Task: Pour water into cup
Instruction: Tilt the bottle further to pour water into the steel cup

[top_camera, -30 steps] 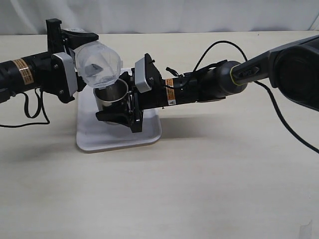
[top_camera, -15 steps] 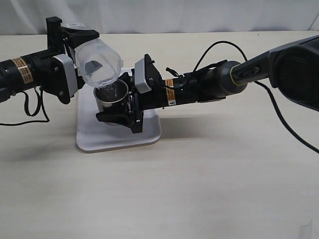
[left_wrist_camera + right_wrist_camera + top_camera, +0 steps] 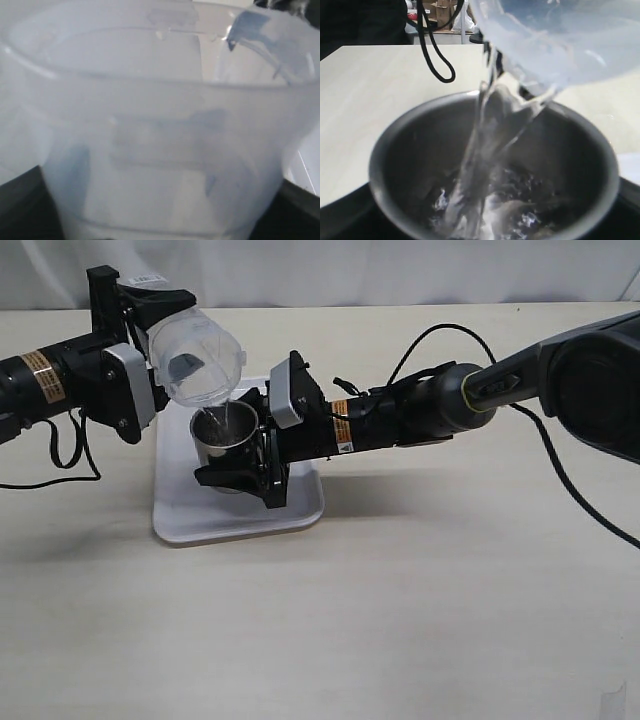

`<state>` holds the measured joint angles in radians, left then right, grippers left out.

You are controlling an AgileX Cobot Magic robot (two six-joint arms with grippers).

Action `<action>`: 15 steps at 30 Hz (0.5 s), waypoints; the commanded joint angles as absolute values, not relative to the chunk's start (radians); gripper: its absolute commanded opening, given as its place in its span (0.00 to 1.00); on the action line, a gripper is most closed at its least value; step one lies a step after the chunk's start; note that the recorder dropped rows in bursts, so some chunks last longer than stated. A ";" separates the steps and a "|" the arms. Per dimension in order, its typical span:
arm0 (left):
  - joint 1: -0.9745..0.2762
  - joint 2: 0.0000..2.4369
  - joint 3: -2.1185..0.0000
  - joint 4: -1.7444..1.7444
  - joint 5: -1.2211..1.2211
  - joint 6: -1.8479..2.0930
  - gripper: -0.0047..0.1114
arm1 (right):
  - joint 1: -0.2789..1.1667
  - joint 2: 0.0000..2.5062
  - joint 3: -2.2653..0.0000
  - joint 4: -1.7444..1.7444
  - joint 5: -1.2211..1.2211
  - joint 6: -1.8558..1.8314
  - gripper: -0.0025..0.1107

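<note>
From the outside camera, a white tray (image 3: 200, 520) lies on a beige table (image 3: 420, 620), and the steel cup (image 3: 222, 435) stands upright on the far half of that tray. The right gripper (image 3: 238, 443) reaches in over the tray's right edge, its two black fingers pressed on opposite sides of the cup, clamped on it. Above the tray's far left corner the left gripper (image 3: 160, 345) is clamped on a clear plastic container (image 3: 200, 360), which is tipped with its mouth down toward the cup. A thin stream of water (image 3: 222, 412) joins the container's lip to the inside of the cup.

From the left wrist camera, the container (image 3: 160, 140) fills nearly the whole picture, cloudy and out of focus. The dark fingers (image 3: 20, 205) show only at two corners, tight against its wall. The tray cannot be made out here.

From the right wrist camera, the cup (image 3: 405, 150) sits close up, its rim round and its inside dark. Water (image 3: 480, 165) pours from the edge of the container (image 3: 560, 45) above and splashes in the bottom of the cup. Beyond the rim are the table (image 3: 365, 90) and a loop of black cable (image 3: 437, 55). A sliver of the tray shows just beside the cup.
</note>
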<state>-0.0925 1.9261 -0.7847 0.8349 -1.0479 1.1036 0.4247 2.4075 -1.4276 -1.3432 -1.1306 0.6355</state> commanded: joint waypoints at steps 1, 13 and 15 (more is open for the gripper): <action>-0.095 1.914 -0.794 0.801 -1.094 1.125 0.04 | 0.422 2.404 -1.430 -1.336 -1.149 0.639 0.06; -0.095 1.914 -0.794 0.764 -1.112 1.158 0.04 | 0.422 2.404 -1.430 -1.336 -1.153 0.639 0.06; -0.095 1.914 -0.794 0.764 -1.112 1.177 0.04 | 0.422 2.404 -1.430 -1.336 -1.153 0.639 0.06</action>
<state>-0.0925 1.9261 -0.7864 0.7905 -1.0786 1.1572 0.4243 2.4075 -1.4276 -1.3432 -1.1247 0.6355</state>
